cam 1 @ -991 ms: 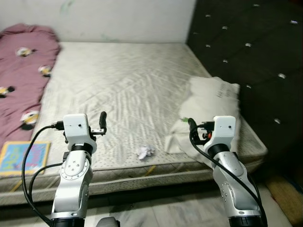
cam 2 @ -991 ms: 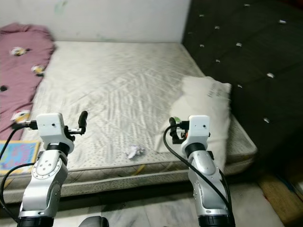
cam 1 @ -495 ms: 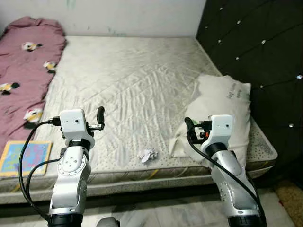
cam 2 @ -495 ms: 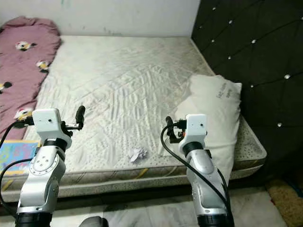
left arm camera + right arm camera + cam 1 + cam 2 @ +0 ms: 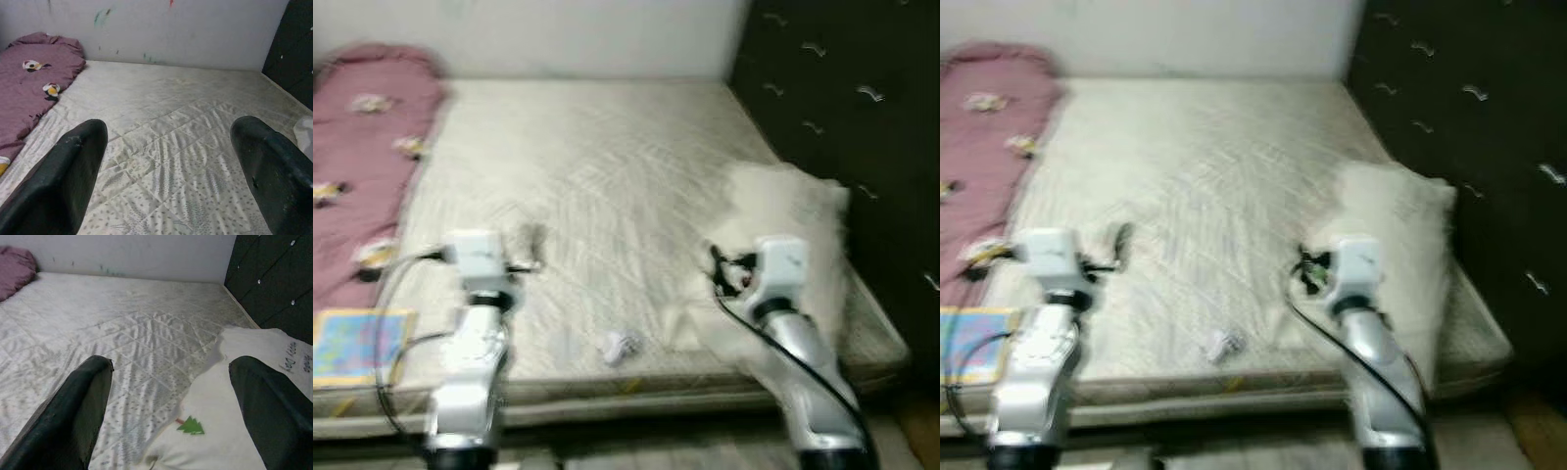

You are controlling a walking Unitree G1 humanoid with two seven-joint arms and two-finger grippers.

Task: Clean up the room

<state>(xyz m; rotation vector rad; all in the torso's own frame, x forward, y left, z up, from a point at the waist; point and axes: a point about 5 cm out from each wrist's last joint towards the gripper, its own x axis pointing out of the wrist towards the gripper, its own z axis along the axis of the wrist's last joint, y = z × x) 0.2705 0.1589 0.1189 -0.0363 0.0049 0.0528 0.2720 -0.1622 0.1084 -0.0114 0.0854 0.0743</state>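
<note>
The left end effector (image 5: 166,171) is spread wide and holds nothing, its two black fingers (image 5: 63,181) framing bare mattress; the right end effector (image 5: 168,411) is likewise spread and empty, looking over the near corner of the pillow (image 5: 244,396). Both hover above the front part of the bed (image 5: 597,166), and the head views are blurred.

The likeliest thing to tidy first is the crumpled paper (image 5: 622,345), a small white wad lying on the mattress close to the front edge. It sits between the two arms, toward 5 o'clock from the left end effector and toward 7 o'clock from the right one, nearer the robot than either set of fingertips. It looks roughly round, so no long axis matters for the grip.

Judging from the head views, the right arm seems slightly nearer, though the difference is small. Either arm would have to draw back and drop toward the mattress edge.

The pillow lies at 3 o'clock against the dark headboard (image 5: 842,117); a pink blanket (image 5: 362,157) lies at 9 o'clock.
</note>
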